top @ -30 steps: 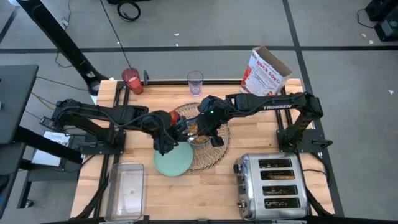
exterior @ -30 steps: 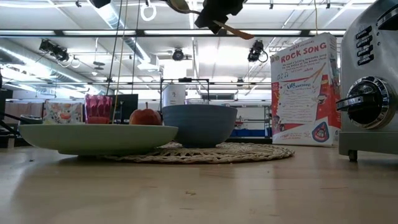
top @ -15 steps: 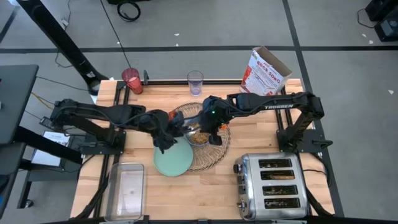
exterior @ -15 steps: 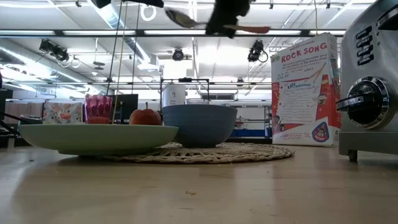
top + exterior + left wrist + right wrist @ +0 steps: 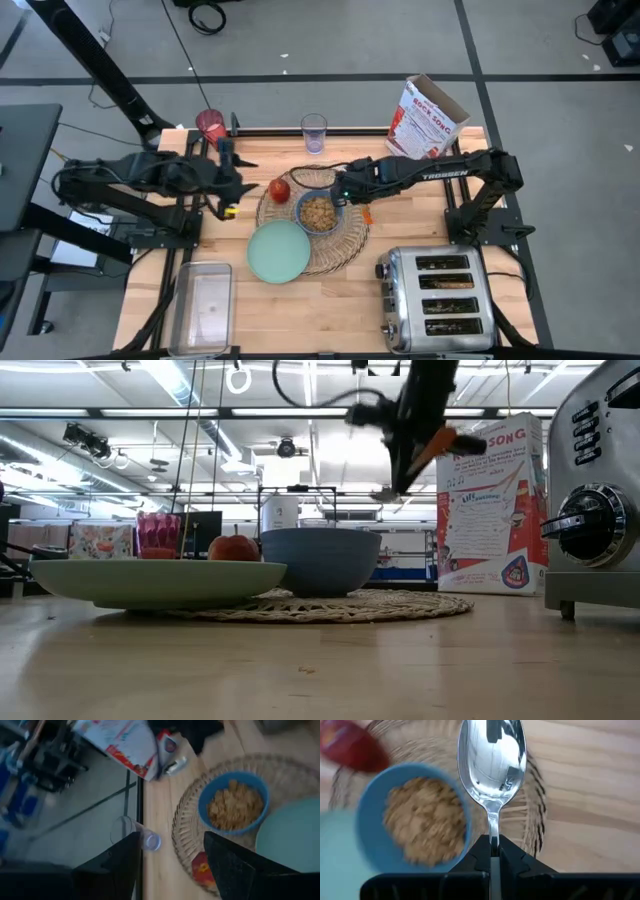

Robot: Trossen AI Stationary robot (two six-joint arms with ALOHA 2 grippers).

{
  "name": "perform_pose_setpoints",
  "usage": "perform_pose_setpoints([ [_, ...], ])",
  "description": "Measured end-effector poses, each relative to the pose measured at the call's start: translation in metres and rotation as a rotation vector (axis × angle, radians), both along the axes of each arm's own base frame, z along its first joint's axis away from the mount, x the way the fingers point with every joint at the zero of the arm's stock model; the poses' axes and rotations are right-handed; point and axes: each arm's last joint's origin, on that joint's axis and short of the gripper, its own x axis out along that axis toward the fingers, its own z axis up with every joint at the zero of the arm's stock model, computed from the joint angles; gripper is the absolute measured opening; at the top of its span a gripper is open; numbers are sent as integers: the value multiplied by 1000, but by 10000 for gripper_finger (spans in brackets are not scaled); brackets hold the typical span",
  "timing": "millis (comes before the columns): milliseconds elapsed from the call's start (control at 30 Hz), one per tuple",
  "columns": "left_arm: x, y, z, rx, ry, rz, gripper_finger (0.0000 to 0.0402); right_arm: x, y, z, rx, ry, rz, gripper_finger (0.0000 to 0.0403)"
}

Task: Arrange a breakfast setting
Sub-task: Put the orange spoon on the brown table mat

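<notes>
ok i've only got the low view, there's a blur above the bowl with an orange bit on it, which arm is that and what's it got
Observer: That is the right gripper, shut on the neck of the orange-handled spoon.
Operator: anything in the bowl, i only see its side
Observer: Yes, the blue cereal bowl holds brown cereal.
Operator: where's the left arm, can't see it at all
Observer: The left gripper is open and empty. It hangs to the left of the woven straw placemat, on the red apple's side.
</notes>
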Motion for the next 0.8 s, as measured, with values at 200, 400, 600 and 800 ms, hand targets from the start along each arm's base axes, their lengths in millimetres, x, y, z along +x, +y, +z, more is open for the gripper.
perform_pose_setpoints([
  [200,-21,3,10,-115,-119,69,207,-7,7,-48,-27,-21,-149,14],
  [400,-32,4,15,-160,-173,85,204,-16,13,-87,-33,-17,-167,14],
  [600,-31,4,14,-160,-169,85,203,-9,16,-119,22,25,-152,14],
  [800,-31,4,14,-167,-170,89,203,-3,17,-135,49,35,-177,14],
])
